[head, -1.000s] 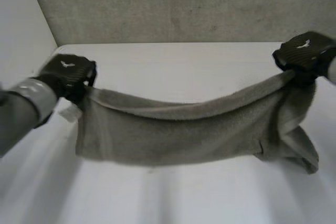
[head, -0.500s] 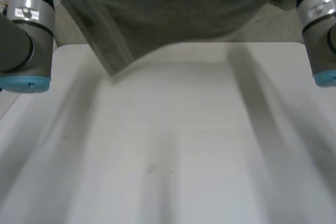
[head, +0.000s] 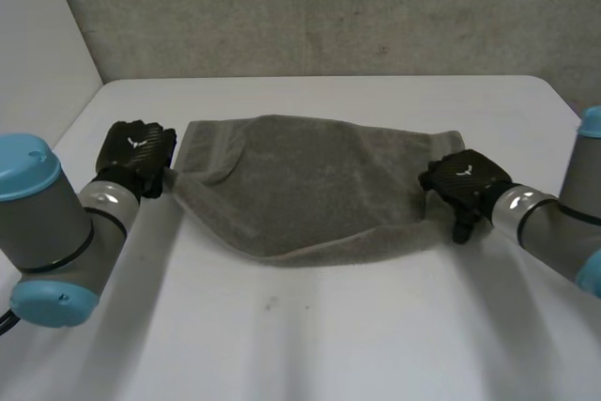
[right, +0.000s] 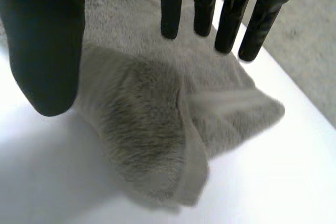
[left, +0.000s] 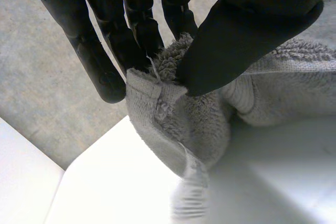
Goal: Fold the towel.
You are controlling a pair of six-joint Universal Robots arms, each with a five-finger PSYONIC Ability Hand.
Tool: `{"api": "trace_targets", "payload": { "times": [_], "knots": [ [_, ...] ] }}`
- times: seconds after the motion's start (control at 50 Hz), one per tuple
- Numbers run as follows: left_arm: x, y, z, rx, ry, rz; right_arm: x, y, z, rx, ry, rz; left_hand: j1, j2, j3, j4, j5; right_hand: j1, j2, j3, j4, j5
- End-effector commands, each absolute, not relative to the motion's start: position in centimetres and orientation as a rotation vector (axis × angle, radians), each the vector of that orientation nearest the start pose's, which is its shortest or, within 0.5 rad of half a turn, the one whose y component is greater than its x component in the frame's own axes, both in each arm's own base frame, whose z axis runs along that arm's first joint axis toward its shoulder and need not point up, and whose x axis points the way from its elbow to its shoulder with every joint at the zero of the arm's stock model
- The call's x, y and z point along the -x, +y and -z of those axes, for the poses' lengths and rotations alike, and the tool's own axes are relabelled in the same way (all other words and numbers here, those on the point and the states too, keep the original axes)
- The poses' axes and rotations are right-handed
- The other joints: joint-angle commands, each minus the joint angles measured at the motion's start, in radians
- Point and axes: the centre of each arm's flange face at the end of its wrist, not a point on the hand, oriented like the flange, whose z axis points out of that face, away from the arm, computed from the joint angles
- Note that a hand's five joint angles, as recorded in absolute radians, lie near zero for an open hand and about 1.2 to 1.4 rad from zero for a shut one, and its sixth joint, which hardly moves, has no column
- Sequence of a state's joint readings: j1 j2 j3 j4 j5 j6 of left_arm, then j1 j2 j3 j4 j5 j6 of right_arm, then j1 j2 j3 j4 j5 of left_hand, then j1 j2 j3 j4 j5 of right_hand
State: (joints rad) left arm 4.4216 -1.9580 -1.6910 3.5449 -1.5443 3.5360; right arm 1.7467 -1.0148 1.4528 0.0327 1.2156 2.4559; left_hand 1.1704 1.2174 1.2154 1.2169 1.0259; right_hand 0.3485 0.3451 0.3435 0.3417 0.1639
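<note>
A grey towel lies folded across the middle of the white table, its near edge curved. At the towel's left end my left hand is shut on a corner; in the left wrist view the thumb and fingers pinch that corner between them. My right hand hovers at the towel's right end. In the right wrist view its fingers are straight and spread from the thumb above the rumpled right corner, which lies loose on the table.
A grey wall stands behind the table's far edge. Bare tabletop stretches in front of the towel towards me. Both forearms rest low over the table at its left and right sides.
The towel, held up in the air between both hands, has come down onto the table except at the left corner, which is still held up. The right hand has let go of its corner; the left still pinches its own.
</note>
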Motion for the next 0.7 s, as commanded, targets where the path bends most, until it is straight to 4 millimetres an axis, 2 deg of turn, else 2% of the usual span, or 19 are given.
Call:
{"api": "trace_targets", "payload": {
  "times": [0.02, 0.2, 0.28, 0.38, 0.54, 0.7],
  "knots": [
    [23.0, -29.6, -19.1, -0.8, 2.136, 2.095, -19.8, -32.7, -17.4, 1.2, 2.345, 1.647, 0.226, 0.179, 0.181, 0.179, 0.196, -0.111, -0.107, -0.106, -0.104, -0.101],
    [23.1, -28.5, -19.7, -0.815, 2.126, 2.114, -18.0, -33.6, -19.9, 0.972, 2.363, 1.586, 0.226, 0.179, 0.181, 0.179, 0.196, -0.085, -0.081, -0.079, -0.078, -0.074],
    [22.9, -28.6, -19.7, -0.811, 2.13, 2.107, -17.7, -34.0, -20.1, 0.948, 2.343, 1.531, 0.226, 0.179, 0.181, 0.179, 0.196, -0.02, -0.016, -0.015, -0.013, -0.01],
    [22.7, -28.6, -19.5, -0.81, 2.144, 2.09, -17.8, -34.6, -19.5, 0.96, 2.337, 1.481, 0.226, 0.179, 0.181, 0.179, 0.196, 0.048, 0.051, 0.053, 0.054, 0.058],
    [22.8, -28.4, -19.5, -0.816, 2.152, 2.086, -18.3, -35.0, -19.6, 1.03, 2.309, 1.517, 0.226, 0.179, 0.181, 0.179, 0.196, -0.014, -0.011, -0.009, -0.007, -0.004],
    [23.0, -28.3, -19.5, -0.826, 2.153, 2.086, -20.7, -35.5, -19.9, 1.104, 2.268, 1.545, 0.226, 0.179, 0.181, 0.179, 0.196, 0.015, 0.019, 0.02, 0.022, 0.025]
  ]
}}
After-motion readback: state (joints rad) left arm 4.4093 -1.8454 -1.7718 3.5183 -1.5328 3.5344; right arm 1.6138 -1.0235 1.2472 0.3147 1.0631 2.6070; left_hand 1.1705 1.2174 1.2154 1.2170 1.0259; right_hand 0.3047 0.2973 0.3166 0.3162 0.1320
